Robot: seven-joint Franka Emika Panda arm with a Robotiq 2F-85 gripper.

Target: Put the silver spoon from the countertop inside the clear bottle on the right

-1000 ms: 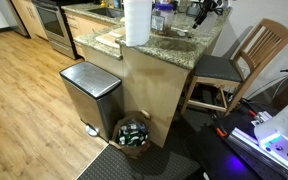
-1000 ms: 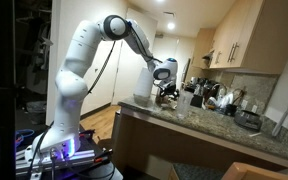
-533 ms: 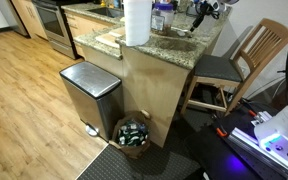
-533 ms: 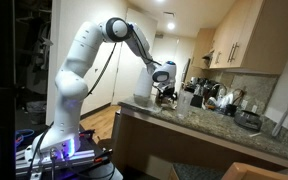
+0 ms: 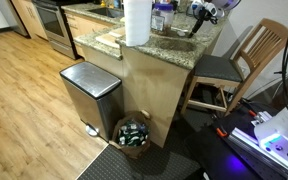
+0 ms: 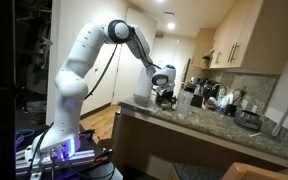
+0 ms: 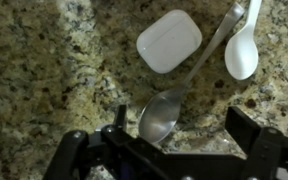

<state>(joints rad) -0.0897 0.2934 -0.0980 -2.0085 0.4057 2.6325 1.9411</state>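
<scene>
The silver spoon point(image 7: 162, 112) is seen in the wrist view lying flat on the speckled granite surface point(image 7: 44, 60). Its bowl is nearest the camera and its handle runs up to the right. The gripper point(image 7: 179, 125) is poised over it with the jaws spread wide, 1 on each side of the bowl, and nothing is gripped. A white earbud case point(image 7: 169, 40) lies just beside the handle, and a white plastic spoon point(image 7: 242, 50) lies on the handle's other side. In an exterior view a white paper-towel roll point(image 5: 136, 20) is seen standing on the same surface.
</scene>
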